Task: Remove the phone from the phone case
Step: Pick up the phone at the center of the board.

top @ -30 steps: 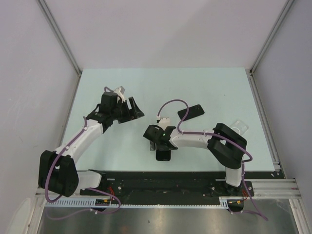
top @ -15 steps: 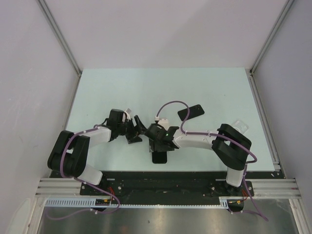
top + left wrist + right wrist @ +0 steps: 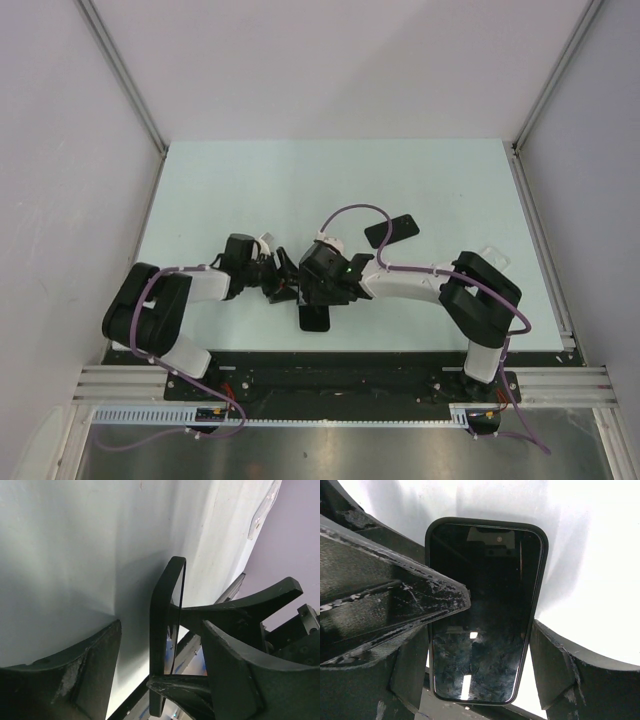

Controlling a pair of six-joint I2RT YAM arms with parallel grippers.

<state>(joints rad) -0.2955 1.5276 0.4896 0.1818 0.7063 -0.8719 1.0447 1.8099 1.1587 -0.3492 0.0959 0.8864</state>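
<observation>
Over pale table (image 3: 450, 190), right jaws clamp the cased phone (image 3: 482, 615); left jaws gape astride it.

I have two slim white limbs with bulky black housings at the joints, my left arm (image 3: 195, 284) and my right arm (image 3: 410, 284). A purple cable (image 3: 347, 211) loops along each one. My fingers (image 3: 567, 677) are matte black wedges, scuffed with pale scratches.
</observation>
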